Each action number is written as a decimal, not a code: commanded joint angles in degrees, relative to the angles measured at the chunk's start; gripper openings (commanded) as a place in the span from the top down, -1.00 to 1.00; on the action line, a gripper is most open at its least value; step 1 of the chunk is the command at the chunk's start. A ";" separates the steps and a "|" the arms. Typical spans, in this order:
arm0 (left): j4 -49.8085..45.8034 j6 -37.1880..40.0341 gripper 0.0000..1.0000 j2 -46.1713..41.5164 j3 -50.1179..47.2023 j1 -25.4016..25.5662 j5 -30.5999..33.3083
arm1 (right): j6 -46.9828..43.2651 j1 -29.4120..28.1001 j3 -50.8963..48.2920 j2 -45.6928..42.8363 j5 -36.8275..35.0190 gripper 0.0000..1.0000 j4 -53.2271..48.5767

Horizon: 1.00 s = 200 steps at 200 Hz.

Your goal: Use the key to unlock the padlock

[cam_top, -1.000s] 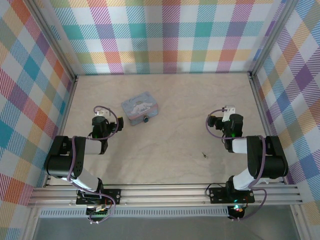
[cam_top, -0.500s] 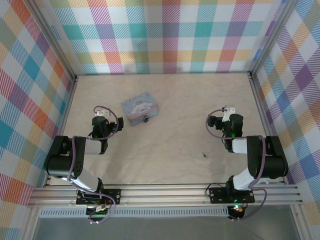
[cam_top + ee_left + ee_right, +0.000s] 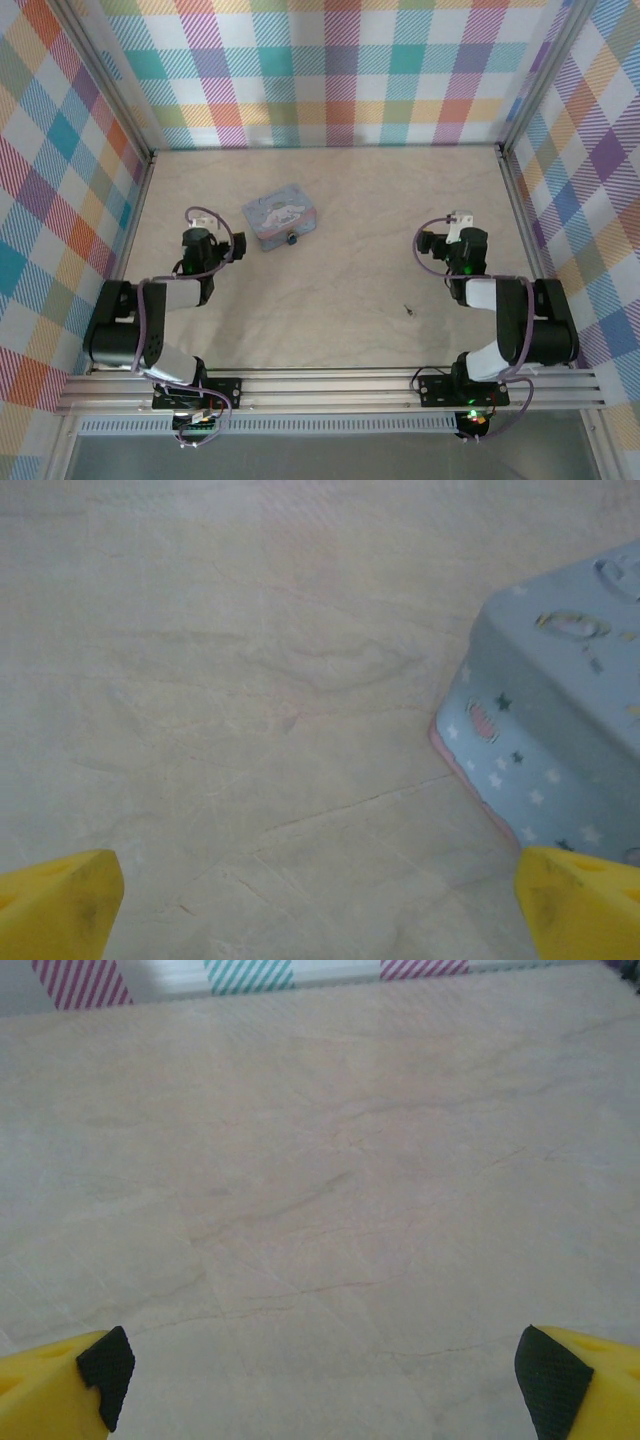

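Note:
The padlock (image 3: 291,239) is a tiny dark blue body hanging at the front of the light-blue tin (image 3: 280,215). The key (image 3: 408,309) is a thin dark speck lying on the table, nearer the right arm. My left gripper (image 3: 198,230) sits left of the tin. In the left wrist view the left gripper (image 3: 320,915) is open, its yellow fingertips (image 3: 60,900) wide apart over bare table, and the tin's corner (image 3: 550,740) is to the right. My right gripper (image 3: 460,235) is behind the key. In the right wrist view the right gripper (image 3: 320,1385) is open with nothing between the fingertips (image 3: 575,1380).
Plaid walls (image 3: 330,70) close in the back and both sides of the beige table (image 3: 360,200). An aluminium rail (image 3: 330,385) runs along the near edge by the arm bases. The tin is the one large object on the table.
My left arm has shifted slightly. The right arm has too; the tin, padlock and key have not moved.

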<state>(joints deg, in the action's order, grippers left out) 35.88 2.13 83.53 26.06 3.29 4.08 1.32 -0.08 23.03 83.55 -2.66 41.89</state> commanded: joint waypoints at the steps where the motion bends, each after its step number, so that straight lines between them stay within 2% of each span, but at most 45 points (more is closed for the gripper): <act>1: -6.64 -2.34 -1.00 -8.26 1.82 0.25 1.56 | 1.49 -0.36 2.03 -6.03 -1.19 -0.99 -6.28; 19: -13.17 -6.48 -1.00 -15.05 3.13 0.27 1.24 | 3.64 -0.29 3.91 -10.92 -0.92 -0.99 -14.78; 35: -19.53 -11.30 -1.00 -19.66 5.15 0.24 -1.63 | 6.44 -0.36 6.21 -14.88 0.63 -0.99 -22.51; 59: -32.07 -19.27 -1.00 -23.15 10.53 0.31 -7.20 | 11.31 -0.38 12.14 -18.15 3.33 -0.99 -37.66; 73: -35.79 -25.37 -1.00 -24.22 12.07 0.31 -10.10 | 13.99 -0.49 15.51 -18.51 6.56 -0.99 -46.03; 93: -33.90 -33.94 -1.00 -25.81 9.99 0.95 -16.01 | 17.58 -0.93 19.82 -17.93 12.69 -0.99 -57.62; 118: -34.25 -39.40 -1.00 -27.83 8.65 4.42 -16.91 | 21.02 -2.29 23.56 -16.37 17.44 -0.99 -70.35; 147: -29.57 -42.35 -0.97 -28.77 6.56 10.41 -16.64 | 24.56 -5.63 25.04 -15.37 16.47 -0.99 -80.91; 183: -24.45 -43.02 -0.94 -25.68 6.84 19.70 -14.17 | 27.03 -10.58 25.25 -13.89 13.62 -0.88 -89.09; 200: -22.61 -43.06 -0.93 -23.40 7.79 22.83 -13.12 | 28.50 -11.76 24.20 -12.40 13.50 -0.76 -90.49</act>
<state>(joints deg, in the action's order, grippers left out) 8.40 -39.51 57.65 32.82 22.48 -10.66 26.22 -10.24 46.52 69.58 11.46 -40.95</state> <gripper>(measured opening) 0.972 0.909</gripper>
